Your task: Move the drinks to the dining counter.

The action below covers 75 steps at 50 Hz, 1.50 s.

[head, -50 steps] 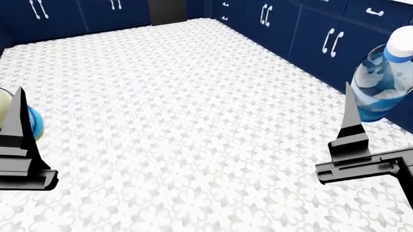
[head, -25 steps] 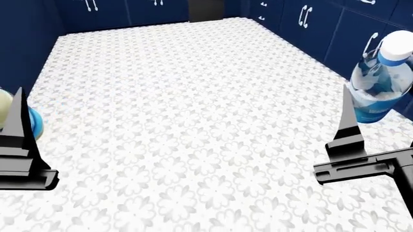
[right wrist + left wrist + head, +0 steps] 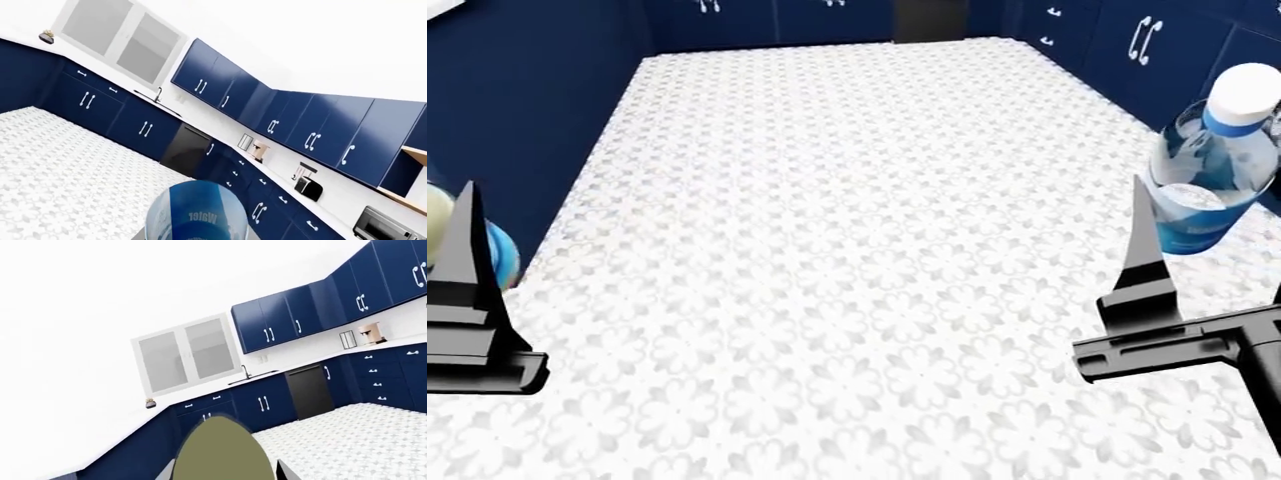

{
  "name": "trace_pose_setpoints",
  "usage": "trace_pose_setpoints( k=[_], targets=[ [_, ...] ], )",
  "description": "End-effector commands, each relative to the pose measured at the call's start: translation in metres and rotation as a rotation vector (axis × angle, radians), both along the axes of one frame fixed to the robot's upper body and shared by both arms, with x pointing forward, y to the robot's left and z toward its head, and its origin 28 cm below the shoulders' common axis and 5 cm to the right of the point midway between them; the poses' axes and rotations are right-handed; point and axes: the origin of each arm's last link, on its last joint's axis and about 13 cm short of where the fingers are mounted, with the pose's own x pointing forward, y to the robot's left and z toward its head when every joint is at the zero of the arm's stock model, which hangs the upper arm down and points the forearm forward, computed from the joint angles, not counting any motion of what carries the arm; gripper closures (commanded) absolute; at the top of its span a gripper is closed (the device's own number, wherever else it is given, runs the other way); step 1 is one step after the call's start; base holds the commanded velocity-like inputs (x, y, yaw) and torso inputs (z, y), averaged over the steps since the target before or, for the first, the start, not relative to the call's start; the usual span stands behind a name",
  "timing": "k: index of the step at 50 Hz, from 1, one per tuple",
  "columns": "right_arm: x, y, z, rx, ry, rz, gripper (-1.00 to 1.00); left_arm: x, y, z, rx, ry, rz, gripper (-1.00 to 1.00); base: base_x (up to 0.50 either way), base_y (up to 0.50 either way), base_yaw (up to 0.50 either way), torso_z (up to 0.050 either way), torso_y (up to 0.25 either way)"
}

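The head view looks down on a white patterned tile floor edged by navy blue cabinets on the left, at the far end and along the right.

The left hand sits at the near left edge of that view, one dark pointed finger standing upright. Just behind the finger is the cream bottle with a bit of its blue label showing; most of it is cut off by the frame edge. In the left wrist view the bottle's rounded cream body fills the space close to the camera. The hand looks closed on this bottle, though only one finger is clearly visible.

The right hand is at the near right, its finger also upright, with a black bracket below it. The clear-blue water bottle rises behind the finger, tilted to the right, white cap on top and a blue label around its lower part. The right wrist view shows the bottle's blue base with the word "Water" right by the camera. This hand appears clamped on the water bottle.

Both bottles are held above the floor, well apart, one at each side. The wrist views show wall cabinets, a frosted window, a dark dishwasher, a coffee maker and a toaster on the far desk.
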Motion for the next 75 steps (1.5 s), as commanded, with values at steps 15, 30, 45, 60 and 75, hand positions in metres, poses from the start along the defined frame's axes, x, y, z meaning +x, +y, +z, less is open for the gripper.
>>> trace_pose_setpoints(
  k=[15, 30, 45, 60, 75],
  targets=[
    [0.0013, 0.0001, -0.0005, 0.000, -0.009, -0.012, 1.00, 0.0006, 0.0001, 0.0007, -0.006, -0.009, 0.010, 1.00, -0.06, -0.26, 0.41, 0.001, 0.000],
    [0.0002, 0.0012, 0.0001, -0.001, -0.027, 0.034, 1.00, 0.0011, -0.0001, -0.0004, -0.002, -0.008, 0.011, 1.00, 0.01, 0.03, 0.00, 0.001, 0.000],
    [0.0004, -0.0005, 0.0009, -0.006, -0.033, 0.009, 1.00, 0.0014, 0.0000, -0.0009, -0.002, -0.005, 0.010, 1.00, 0.05, 0.12, 0.00, 0.000, 0.001],
    [0.0016, 0.0004, 0.0011, -0.013, -0.023, -0.011, 1.00, 0.0013, -0.0001, 0.0002, 0.000, -0.006, 0.010, 1.00, 0.17, 0.31, 0.00, 0.001, 0.001],
    [0.0041, 0.0003, -0.0013, -0.049, -0.007, -0.037, 1.00, 0.0016, -0.0001, -0.0008, 0.001, -0.005, 0.012, 1.00, 0.27, 0.48, 0.00, 0.000, 0.002]
  ],
)
